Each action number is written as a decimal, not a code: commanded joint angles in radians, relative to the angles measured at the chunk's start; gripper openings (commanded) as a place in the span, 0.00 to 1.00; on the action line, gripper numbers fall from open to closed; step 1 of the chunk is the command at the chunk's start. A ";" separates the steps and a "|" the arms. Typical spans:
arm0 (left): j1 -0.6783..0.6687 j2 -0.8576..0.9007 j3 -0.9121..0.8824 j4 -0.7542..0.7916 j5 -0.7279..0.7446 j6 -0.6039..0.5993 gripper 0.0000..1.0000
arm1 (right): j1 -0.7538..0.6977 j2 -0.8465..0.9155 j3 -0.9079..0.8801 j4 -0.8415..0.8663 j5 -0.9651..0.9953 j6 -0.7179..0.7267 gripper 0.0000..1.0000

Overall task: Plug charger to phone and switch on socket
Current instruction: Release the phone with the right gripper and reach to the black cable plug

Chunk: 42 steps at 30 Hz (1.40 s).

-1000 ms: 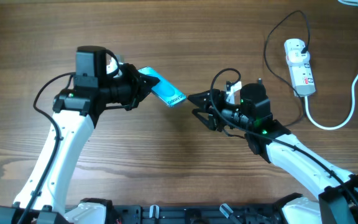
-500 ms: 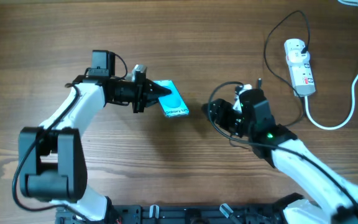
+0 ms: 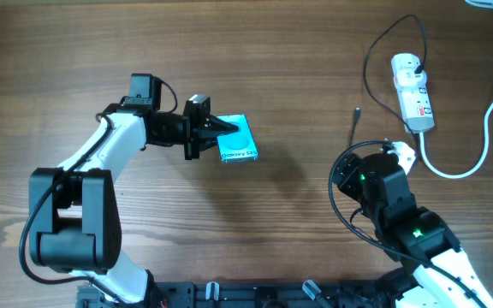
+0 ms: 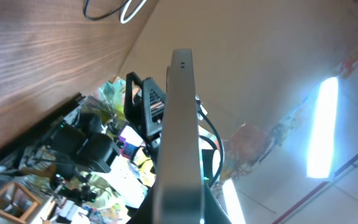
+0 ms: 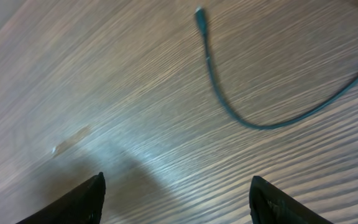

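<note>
The phone [image 3: 238,140] has a cyan screen and is held above the table by my left gripper [image 3: 215,130], which is shut on its left end. In the left wrist view the phone [image 4: 180,118] shows edge-on between the jaws [image 4: 180,211]. The charger, a thin black cable [image 3: 367,64], lies loose on the table with its small plug [image 3: 356,111] apart from the phone. My right gripper [image 3: 353,167] is open and empty below that plug. In the right wrist view the plug [image 5: 199,13] lies beyond the open fingers [image 5: 178,199]. The white socket [image 3: 412,92] lies at the right.
A thick white lead [image 3: 452,171] loops from the socket toward the table's right edge. The black cable curves from the socket's top end around to the plug. The right arm body [image 3: 418,231] fills the lower right.
My right gripper has drawn back from beside the phone toward the lower right and is now empty; the charger plug lies on the table. My left gripper has turned and shifted the phone slightly right.
</note>
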 commanded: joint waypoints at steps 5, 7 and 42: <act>0.002 -0.005 0.005 -0.056 0.059 0.023 0.04 | 0.001 0.058 0.008 0.003 0.106 -0.016 0.80; 0.002 -0.005 0.005 -0.056 0.059 0.023 0.04 | 0.001 0.072 0.008 0.010 0.108 -0.016 0.93; 0.002 -0.005 0.005 -0.056 0.058 0.023 0.04 | -0.319 0.889 0.201 0.539 -0.135 -0.383 0.68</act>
